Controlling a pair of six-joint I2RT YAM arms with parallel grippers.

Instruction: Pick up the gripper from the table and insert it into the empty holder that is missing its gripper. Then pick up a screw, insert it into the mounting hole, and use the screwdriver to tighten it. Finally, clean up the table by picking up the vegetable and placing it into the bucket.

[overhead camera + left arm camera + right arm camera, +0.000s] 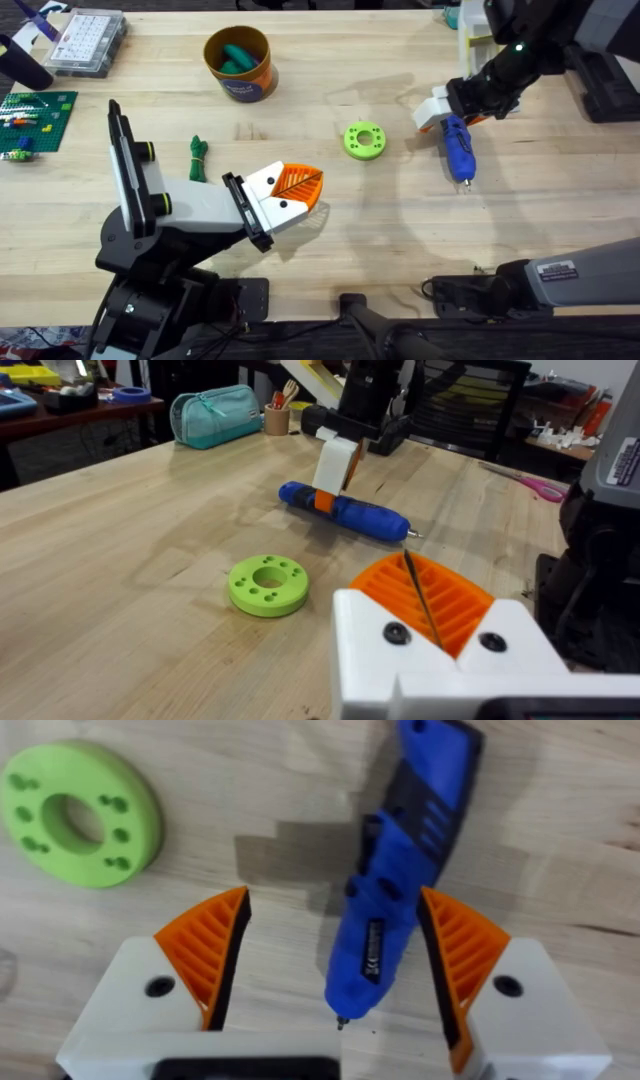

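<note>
Down at the near edge of the table sits the left arm's dark base, and from it the arm lies low and flat, reaching out toward the middle; its left gripper (288, 192) has white fingers with orange ribbed pads, and they are pressed together with only a thin dark line between them, with nothing held. It points across the wood at the lime-green ring (363, 140), which lies flat a little way off.

The right arm comes in from the far right side and bends down to the table; its right gripper (335, 955) is spread wide, one orange pad on each side of the screwdriver (395, 885). The blue handle lies between the fingers (208, 952), but the pads do not touch it, so the tool is not yet gripped. The screwdriver lies flat on the wood, right of the ring, with its thin metal tip pointing toward the near edge of the table.

The vegetable (197, 159), small and dark green, lies on the table left of the shut gripper, close beside the left arm; the bucket (240, 62) stands farther back, upright, with some green things inside. A clear plastic box (85, 41) sits at the far left corner.
</note>
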